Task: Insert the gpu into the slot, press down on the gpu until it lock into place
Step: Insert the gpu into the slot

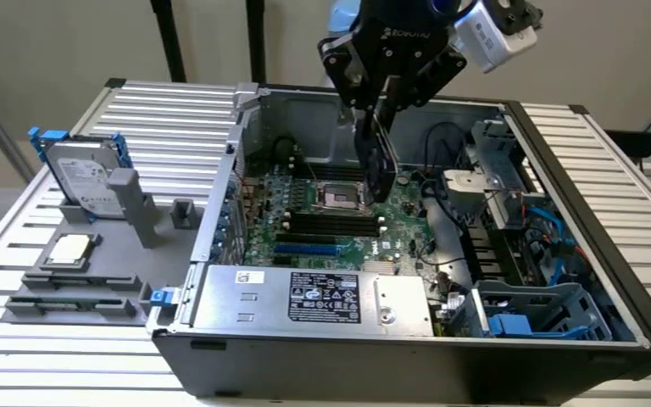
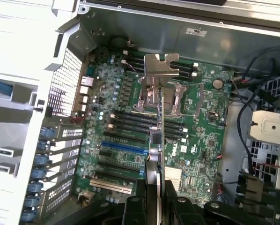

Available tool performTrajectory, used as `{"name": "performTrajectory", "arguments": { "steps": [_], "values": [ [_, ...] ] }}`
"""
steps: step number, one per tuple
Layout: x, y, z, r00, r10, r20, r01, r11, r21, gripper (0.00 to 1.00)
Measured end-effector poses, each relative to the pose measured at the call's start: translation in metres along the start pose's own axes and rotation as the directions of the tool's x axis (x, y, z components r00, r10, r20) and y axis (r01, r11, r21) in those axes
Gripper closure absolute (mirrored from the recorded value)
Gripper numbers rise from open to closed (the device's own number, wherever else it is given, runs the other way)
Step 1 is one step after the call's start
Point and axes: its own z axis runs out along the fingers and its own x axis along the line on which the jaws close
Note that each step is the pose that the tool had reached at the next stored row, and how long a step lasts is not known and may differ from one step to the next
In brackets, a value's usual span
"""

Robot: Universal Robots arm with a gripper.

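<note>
- Tool (image 1: 378, 114) (image 2: 156, 204), black and two-fingered, is clenched on the gpu (image 1: 378, 165) (image 2: 155, 150), a thin flat black rectangular card with a silver metal bracket at one end.
- The arm reaches down from the top of the exterior view, its wrist pointing into the open dark grey metal computer case (image 1: 416, 373). A white box-shaped camera (image 1: 495, 34) sits on the wrist.
- The gpu hangs on edge below the fingers, its long side running up and down, over the green circuit board (image 1: 264, 229). I cannot tell whether its lower end touches the board.
- In the wrist view the card shows edge-on as a narrow dark line. Its bright stamped bracket is at the far end, over the square metal processor socket (image 2: 182, 96).
- The slot (image 1: 306, 251) (image 2: 123, 149), a long narrow bright-blue plastic strip, lies flat on the board, uncovered and apart from the gpu. It is toward the exterior view's left of the card and nearer the silver box-shaped power supply (image 1: 303, 297) with its black label.
- Parallel black memory slots (image 1: 325, 223) lie between the processor socket and the blue slot.
- The case rests on a desk (image 1: 156, 110) of ribbed pale aluminium slats.
- A grey hard drive (image 1: 86, 182) stands in a grey holder on the desk, to the exterior view's left of the case.
</note>
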Motion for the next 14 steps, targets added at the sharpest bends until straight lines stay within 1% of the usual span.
{"name": "performTrajectory", "arguments": {
  "steps": [3, 5, 7, 10, 12, 14],
  "values": [
    [0.0000, -0.0001, 0.0012, 0.9985, -0.055, -0.0035, 0.055, 0.9985, 0.0023, 0.74],
    [-0.0001, -0.0001, 0.0018, 0.9958, -0.092, -0.0059, 0.092, 0.9958, 0.0036, 0.74],
    [-0.0001, -0.0002, 0.0023, 0.9918, -0.127, -0.0083, 0.127, 0.9918, 0.0049, 0.74],
    [-0.0001, -0.0003, 0.0031, 0.9836, -0.180, -0.0121, 0.180, 0.9836, 0.0064, 0.74],
    [-0.0001, -0.0003, 0.0039, 0.9764, -0.216, -0.0149, 0.216, 0.9764, 0.0073, 0.74],
    [-0.0002, -0.0004, 0.0049, 0.9678, -0.251, -0.0180, 0.251, 0.9679, 0.0081, 0.74]
  ]
}}
